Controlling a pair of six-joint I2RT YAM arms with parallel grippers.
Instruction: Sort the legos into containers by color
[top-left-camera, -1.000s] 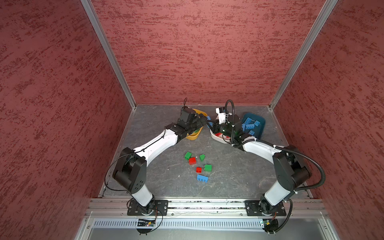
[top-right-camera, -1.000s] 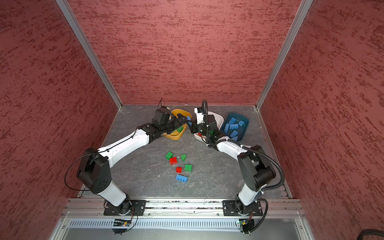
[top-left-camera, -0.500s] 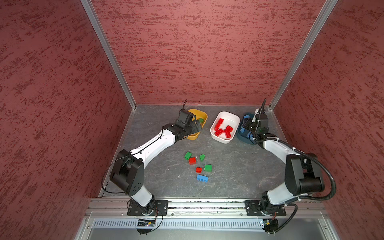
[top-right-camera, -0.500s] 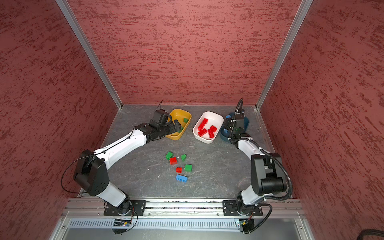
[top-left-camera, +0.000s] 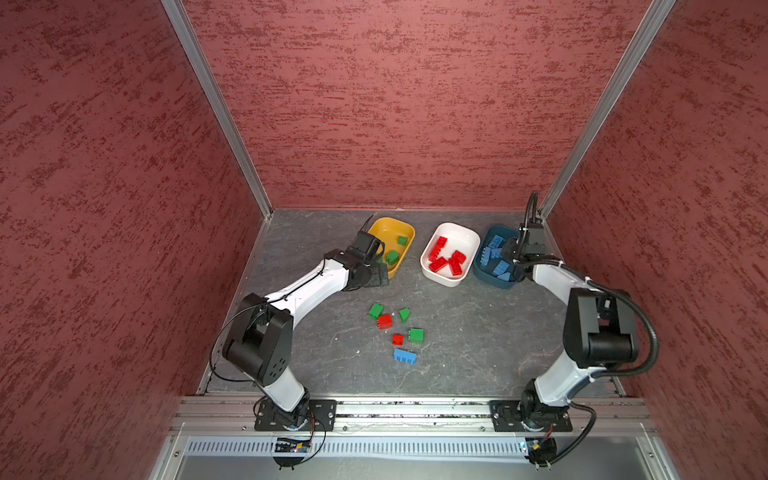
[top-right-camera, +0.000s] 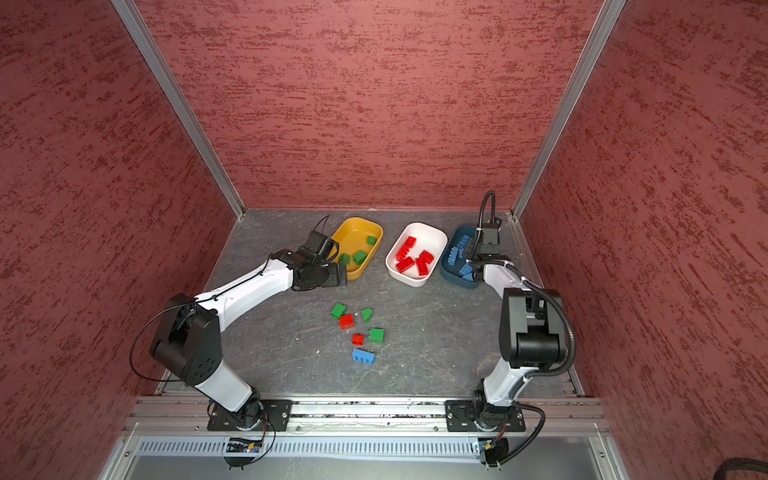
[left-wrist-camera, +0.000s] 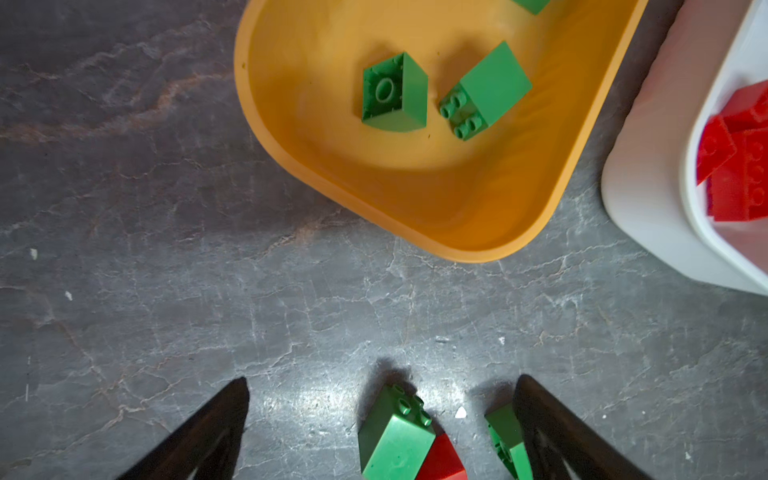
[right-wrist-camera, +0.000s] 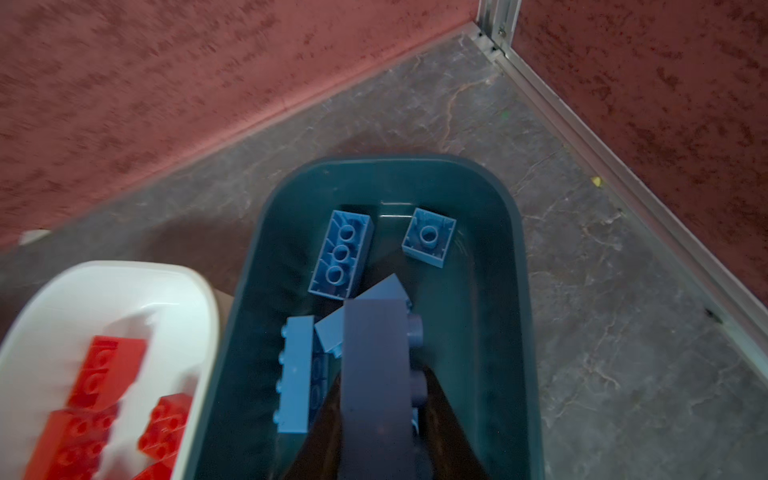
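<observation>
Left gripper (left-wrist-camera: 382, 384) is wide open with nothing in it. In both top views it sits just beside the near end of the yellow tub (top-left-camera: 386, 230), over the grey floor (top-left-camera: 457, 332). In the left wrist view a green brick (left-wrist-camera: 395, 436) touching a red brick (left-wrist-camera: 442, 461) shows between the two fingers (left-wrist-camera: 208, 436), and a second green brick (left-wrist-camera: 505, 432) sits partly behind one finger; can't tell the height above them. Right gripper (right-wrist-camera: 384, 415) is clamped tight on a blue brick (right-wrist-camera: 374, 365), studs out to one side, hanging within the outline of the teal tub (right-wrist-camera: 515, 249), above the blue bricks (right-wrist-camera: 340, 253) lying in it. Sort state: yellow tub holds three green bricks (top-left-camera: 392, 257), white tub (top-left-camera: 461, 237) holds a pile of red bricks (top-left-camera: 446, 257) with some overlapping, teal tub shows blue only. The tubs stand in a row near the back wall (top-left-camera: 395, 124): yellow left, white middle, teal right. Yellow and white are apart; white and teal are close, can't tell if touching. Six loose bricks (top-left-camera: 415, 335) lie mid-floor, well apart from the tubs: three green, two red, and one long blue brick (top-left-camera: 404, 356) at the near end.
</observation>
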